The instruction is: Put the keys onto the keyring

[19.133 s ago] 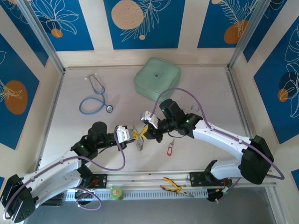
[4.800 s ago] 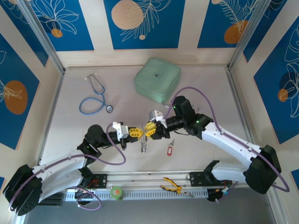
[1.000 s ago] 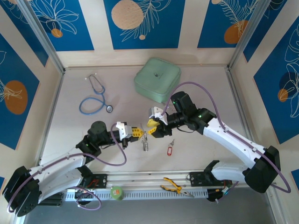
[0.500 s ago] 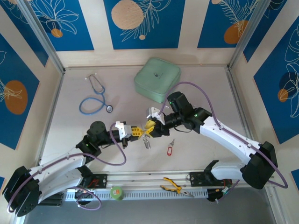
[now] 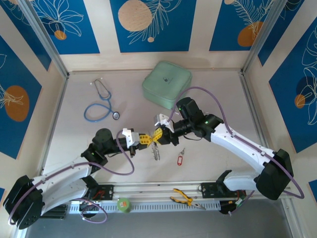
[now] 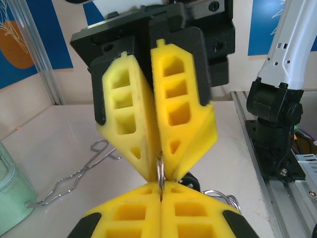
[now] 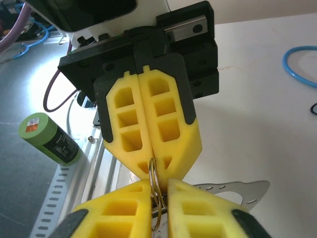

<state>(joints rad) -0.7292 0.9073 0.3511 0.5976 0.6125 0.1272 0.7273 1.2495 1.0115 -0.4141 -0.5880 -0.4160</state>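
Observation:
The keyring is a thin silvery double-wire ring seen edge-on, held above the table. My left gripper and right gripper meet tip to tip, the left shut on it, the right still slightly open and closing. In the left wrist view my own fingertips pinch the ring's lower part. A small bunch of metal keys hangs below the ring; one dark key head peeks out behind my left fingers. The red-tagged key lies alone on the table, right of the bunch.
A blue stethoscope lies at the back left and a pale green case at the back centre. A small silver wire clip rests near the case. Yellow-handled pliers and a green cylindrical container sit on the front rail.
Over the last second my right gripper has edged down and left against the left gripper's tips. The hanging bunch has swung slightly right. The left grip is unchanged; the right gripper is closing.

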